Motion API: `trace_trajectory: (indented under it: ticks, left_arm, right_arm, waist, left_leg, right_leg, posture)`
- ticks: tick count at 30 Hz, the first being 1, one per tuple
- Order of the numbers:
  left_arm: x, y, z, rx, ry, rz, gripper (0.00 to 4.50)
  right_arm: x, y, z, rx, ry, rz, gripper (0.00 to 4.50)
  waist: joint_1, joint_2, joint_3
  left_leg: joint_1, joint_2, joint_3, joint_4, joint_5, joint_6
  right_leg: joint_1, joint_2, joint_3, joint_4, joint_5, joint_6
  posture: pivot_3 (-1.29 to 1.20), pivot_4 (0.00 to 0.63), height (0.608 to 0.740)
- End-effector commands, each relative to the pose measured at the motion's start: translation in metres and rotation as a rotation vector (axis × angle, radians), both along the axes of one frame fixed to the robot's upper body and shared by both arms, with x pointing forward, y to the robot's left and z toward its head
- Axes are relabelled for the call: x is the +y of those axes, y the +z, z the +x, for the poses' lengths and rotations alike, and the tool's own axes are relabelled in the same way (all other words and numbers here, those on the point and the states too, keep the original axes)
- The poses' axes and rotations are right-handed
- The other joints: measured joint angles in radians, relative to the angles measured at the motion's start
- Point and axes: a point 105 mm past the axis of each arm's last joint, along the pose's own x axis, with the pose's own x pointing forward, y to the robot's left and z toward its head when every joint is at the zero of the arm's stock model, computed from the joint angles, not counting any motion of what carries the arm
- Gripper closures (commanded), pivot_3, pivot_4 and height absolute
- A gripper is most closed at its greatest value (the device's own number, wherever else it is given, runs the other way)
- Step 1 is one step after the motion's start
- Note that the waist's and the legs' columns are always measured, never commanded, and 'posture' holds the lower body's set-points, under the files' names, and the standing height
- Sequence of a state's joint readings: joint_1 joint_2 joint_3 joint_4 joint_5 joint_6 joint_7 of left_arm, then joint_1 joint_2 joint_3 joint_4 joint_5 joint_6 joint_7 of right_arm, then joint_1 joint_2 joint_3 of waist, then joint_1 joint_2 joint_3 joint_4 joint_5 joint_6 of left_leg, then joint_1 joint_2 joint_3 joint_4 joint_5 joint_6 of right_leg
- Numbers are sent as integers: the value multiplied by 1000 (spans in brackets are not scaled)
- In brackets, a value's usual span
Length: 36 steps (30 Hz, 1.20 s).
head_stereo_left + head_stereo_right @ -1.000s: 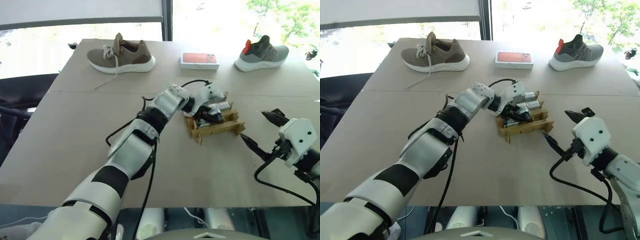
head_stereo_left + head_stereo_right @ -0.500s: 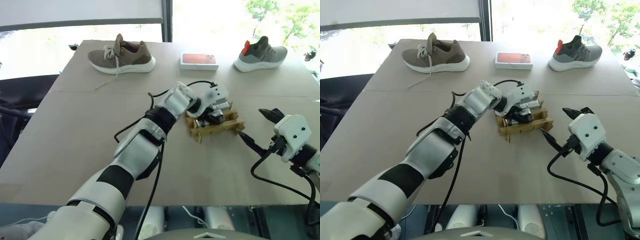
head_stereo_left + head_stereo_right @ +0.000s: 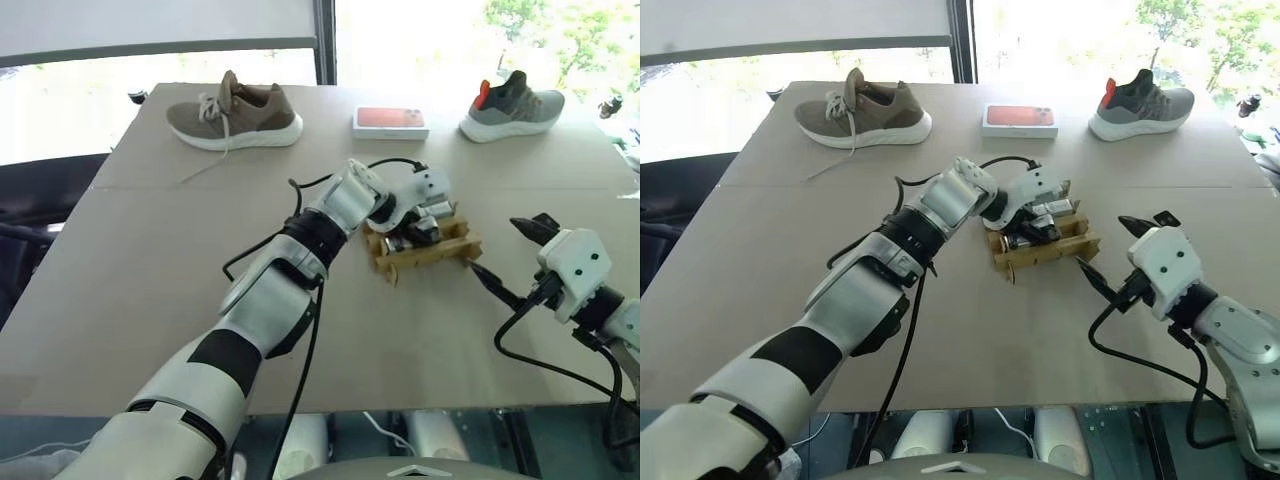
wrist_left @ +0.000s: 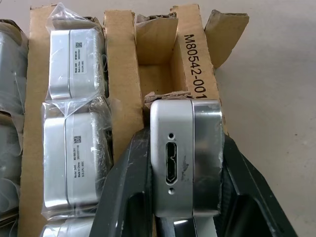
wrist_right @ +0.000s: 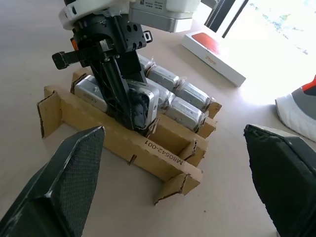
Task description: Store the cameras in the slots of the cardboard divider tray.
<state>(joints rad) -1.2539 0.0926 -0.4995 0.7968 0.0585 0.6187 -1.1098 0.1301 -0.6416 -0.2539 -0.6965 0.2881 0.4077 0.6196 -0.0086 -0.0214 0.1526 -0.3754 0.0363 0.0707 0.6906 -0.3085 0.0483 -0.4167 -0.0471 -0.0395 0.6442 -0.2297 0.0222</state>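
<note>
The cardboard divider tray (image 3: 432,257) lies on the table right of centre, its front strip printed with a code (image 5: 163,152). Several plastic-wrapped silver cameras (image 4: 74,163) sit in its slots. My left gripper (image 3: 412,222) reaches over the tray from the left and is shut on a bare silver camera (image 4: 185,158), port face showing. That camera stands at the mouth of a slot in the front row (image 5: 143,106). An empty slot (image 4: 155,74) lies just beyond it. My right gripper (image 3: 497,247) hovers open just right of the tray, holding nothing.
At the far edge of the table lie a brown shoe (image 3: 232,110), a flat white box with a red top (image 3: 390,121) and a grey shoe with a red tab (image 3: 512,105). A black cable (image 3: 395,162) arcs over my left wrist.
My left gripper has tipped more steeply down onto the tray with the camera still in it. The right gripper stays open in about the same place.
</note>
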Motion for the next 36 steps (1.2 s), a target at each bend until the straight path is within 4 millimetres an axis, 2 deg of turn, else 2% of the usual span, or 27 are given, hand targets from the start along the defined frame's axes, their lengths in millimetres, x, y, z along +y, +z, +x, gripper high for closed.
trace_trajectory:
  ticks: [1, 16, 18, 24, 30, 34, 36]
  left_arm:
    - [24, -5, 17, -56, 108, 83, 3640]
    - [27, -3, 24, -84, 128, 108, 3640]
    - [24, 3, 25, -86, 134, 86, 2610]
    - [7, 34, 13, -33, 122, -23, 170]
    - [5, 63, 9, -79, 103, -126, 170]
    - [4, 107, 4, -93, 82, -387, 170]
    - [16, 127, 2, -173, 62, -538, 170]
  right_arm:
    - [2, 11, -2, -50, 15, -12, 1]
    - [-19, 8, -17, 36, 44, -78, 1]
    - [-19, 8, -17, 33, 41, -74, 0]
    - [-15, 7, -17, 35, 41, -62, 0]
    - [-12, 8, -14, 27, 43, -59, 0]
    - [-15, 8, -6, 26, -5, -53, 0]
    - [-30, 5, 11, 22, -150, -72, 0]
  waist:
    - [-1, 0, 0]
    - [-3, -1, -1]
    - [-4, -1, -1]
    - [-2, -1, 0]
    - [10, -1, 0]
    - [19, -1, 0]
    - [20, -1, 0]
  left_leg:
    - [0, 0, 0, 0, 0, 0]
    - [4, 0, 2, 0, 0, 0]
    - [5, 0, 2, 0, 0, 0]
    - [4, 0, 2, -2, 0, 0]
    - [-5, 0, 1, -2, 3, -5]
    - [-6, 0, 1, -2, 2, -5]
    - [-6, 0, 1, -2, 2, -5]
  right_leg:
    - [0, 0, 0, 0, 0, 0]
    - [2, 1, 2, 1, 0, 0]
    - [3, 1, 3, 1, 0, 0]
    - [1, 1, 6, 0, 0, 0]
    - [-7, 1, 5, 0, 0, 0]
    - [-8, 0, 5, -2, 0, 0]
    - [-8, 0, 5, -1, 0, 0]
  posture:
    - [0, 150, 740]
    - [0, 150, 740]
    - [0, 150, 740]
    - [0, 150, 740]
    - [0, 150, 740]
    - [0, 150, 740]
    - [0, 150, 740]
